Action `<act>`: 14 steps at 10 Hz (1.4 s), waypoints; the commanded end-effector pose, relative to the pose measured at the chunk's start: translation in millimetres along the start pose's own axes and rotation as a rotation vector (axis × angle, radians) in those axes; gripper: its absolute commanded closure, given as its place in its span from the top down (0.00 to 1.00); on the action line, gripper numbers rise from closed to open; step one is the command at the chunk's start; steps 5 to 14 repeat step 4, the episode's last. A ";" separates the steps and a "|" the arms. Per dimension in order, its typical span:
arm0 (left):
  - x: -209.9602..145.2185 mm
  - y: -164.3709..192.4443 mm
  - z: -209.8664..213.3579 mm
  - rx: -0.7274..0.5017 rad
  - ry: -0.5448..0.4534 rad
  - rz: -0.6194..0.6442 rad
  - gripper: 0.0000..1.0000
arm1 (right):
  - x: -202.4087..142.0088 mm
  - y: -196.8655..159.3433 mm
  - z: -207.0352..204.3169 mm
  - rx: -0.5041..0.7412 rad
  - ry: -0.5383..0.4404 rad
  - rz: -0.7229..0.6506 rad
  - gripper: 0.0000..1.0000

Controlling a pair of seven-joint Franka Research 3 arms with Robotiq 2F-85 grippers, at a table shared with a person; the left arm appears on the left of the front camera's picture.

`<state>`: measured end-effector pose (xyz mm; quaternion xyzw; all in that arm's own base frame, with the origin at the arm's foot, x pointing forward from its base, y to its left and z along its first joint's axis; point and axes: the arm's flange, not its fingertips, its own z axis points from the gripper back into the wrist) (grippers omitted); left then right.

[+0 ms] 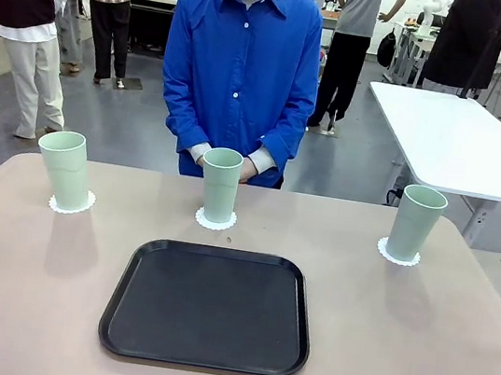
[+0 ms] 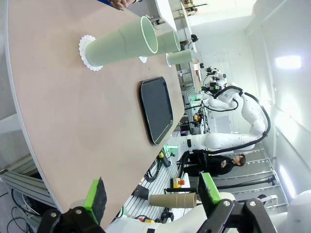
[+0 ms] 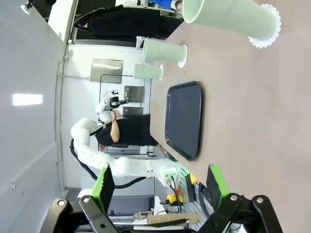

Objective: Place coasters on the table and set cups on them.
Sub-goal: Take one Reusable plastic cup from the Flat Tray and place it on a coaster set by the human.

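Observation:
Three mint-green cups stand upright in a row along the far half of the table (image 1: 17,294), each on a white lacy coaster: the left cup (image 1: 65,167) on its coaster (image 1: 72,203), the middle cup (image 1: 221,184) on its coaster (image 1: 215,222), the right cup (image 1: 415,222) on its coaster (image 1: 398,257). My left gripper (image 2: 151,191) hangs open off the table's left end, nothing between its green pads (image 2: 95,194); the left cup (image 2: 124,44) is nearest to it. My right gripper (image 3: 159,187) is open and empty off the right end, nearest the right cup (image 3: 228,17).
A black rounded tray (image 1: 209,306) lies bare at the table's near middle. A person in a blue shirt (image 1: 241,63) stands at the far edge, hands together behind the middle cup. A white table (image 1: 457,133) stands back right.

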<state>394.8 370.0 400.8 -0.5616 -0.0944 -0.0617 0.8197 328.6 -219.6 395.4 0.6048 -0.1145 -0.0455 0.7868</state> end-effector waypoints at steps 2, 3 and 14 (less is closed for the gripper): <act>-0.5 -3.0 0.4 0.005 -0.001 0.000 1.00 | 0.9 1.5 0.6 -0.012 -0.003 -0.005 1.00; -0.5 -3.0 0.4 0.005 -0.001 0.000 1.00 | 0.9 1.5 0.6 -0.012 -0.003 -0.005 1.00; -0.5 -3.0 0.4 0.005 -0.001 0.000 1.00 | 0.9 1.5 0.6 -0.012 -0.003 -0.005 1.00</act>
